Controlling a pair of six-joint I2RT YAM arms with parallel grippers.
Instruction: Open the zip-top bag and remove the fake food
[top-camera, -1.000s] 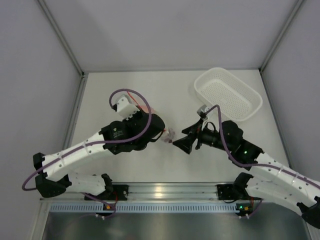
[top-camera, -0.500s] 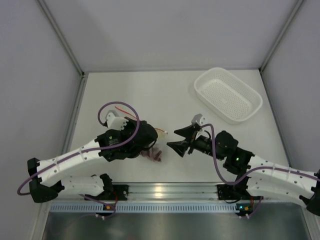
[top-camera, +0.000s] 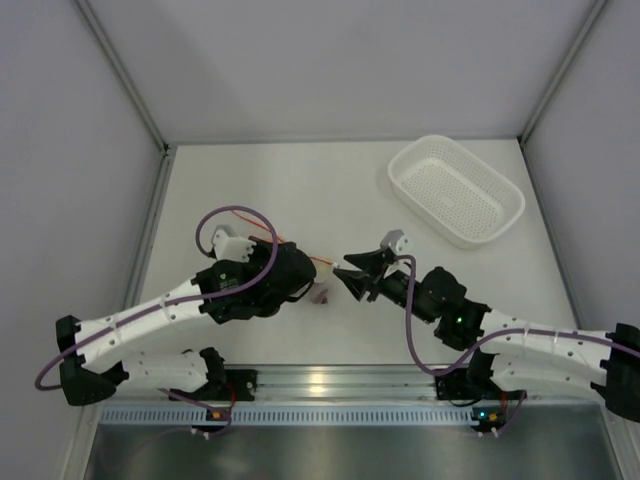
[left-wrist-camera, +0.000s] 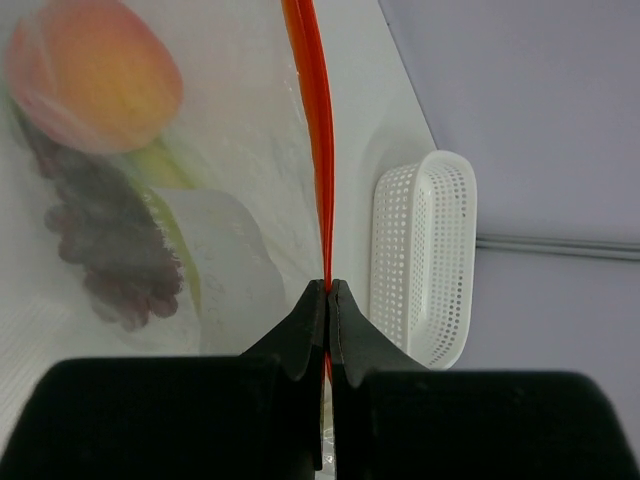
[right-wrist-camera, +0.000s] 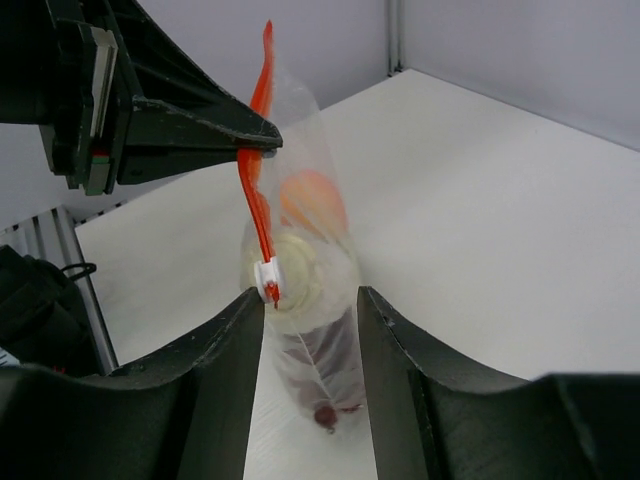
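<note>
The zip-top bag (right-wrist-camera: 318, 300) hangs clear and crinkly between the two arms, with its orange-red zipper strip (left-wrist-camera: 318, 130) on edge. My left gripper (left-wrist-camera: 328, 285) is shut on that strip. Inside the bag I see the fake food: a round orange-pink fruit (left-wrist-camera: 95, 75), a dark grape bunch (left-wrist-camera: 110, 250) and a green stalk (left-wrist-camera: 165, 215) with a white end. My right gripper (right-wrist-camera: 310, 295) has its jaws apart on either side of the bag's near end. The white slider (right-wrist-camera: 267, 278) sits by its left finger. From above, the grippers meet near the bag (top-camera: 321, 292).
A white perforated basket (top-camera: 456, 190) stands at the back right of the table, also seen past the left fingers as the basket (left-wrist-camera: 420, 260). Grey walls close in the sides and back. The arms' mounting rail runs along the near edge.
My right gripper has moved left to the bag and its jaws have narrowed around the bag's end. The left arm has shifted a little, still holding the zipper strip.
</note>
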